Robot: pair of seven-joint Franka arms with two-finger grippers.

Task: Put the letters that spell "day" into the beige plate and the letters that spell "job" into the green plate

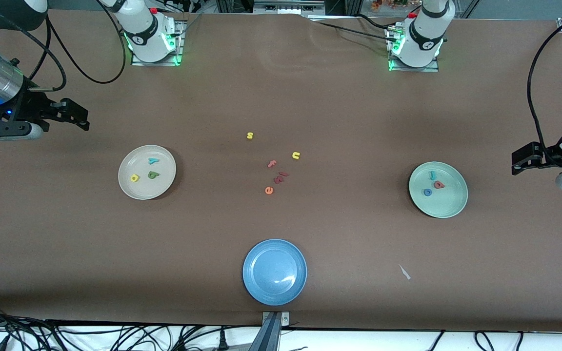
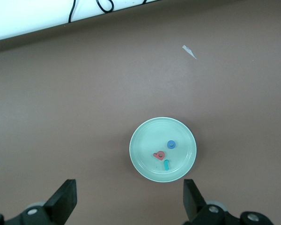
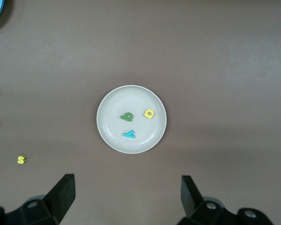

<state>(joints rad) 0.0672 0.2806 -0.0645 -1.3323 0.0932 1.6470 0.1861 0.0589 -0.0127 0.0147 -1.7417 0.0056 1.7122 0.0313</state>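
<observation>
The beige plate (image 1: pixel 134 161) lies toward the right arm's end of the table and holds the teal y (image 1: pixel 153 160), the yellow a (image 1: pixel 134 178) and the green d (image 1: pixel 152 175). My right gripper (image 1: pixel 82 118) hangs open and empty over bare table beside that plate (image 3: pixel 113 105). The green plate (image 1: pixel 454 200) lies toward the left arm's end with the teal j (image 1: pixel 432 175), the pink-red b (image 1: pixel 438 185) and the blue o (image 1: pixel 427 192) in it. Beside this plate (image 2: pixel 145 140), my left gripper (image 1: pixel 519 165) hangs open and empty over bare table.
A blue plate (image 1: pixel 274 271) sits near the front edge at mid-table. Loose letters lie in the middle: a yellow s (image 1: pixel 250 135), a yellow u (image 1: pixel 295 155), a pink f (image 1: pixel 272 164), an orange e (image 1: pixel 269 190) and dark red pieces (image 1: pixel 281 177). A white scrap (image 1: pixel 404 272) lies nearer the camera than the green plate.
</observation>
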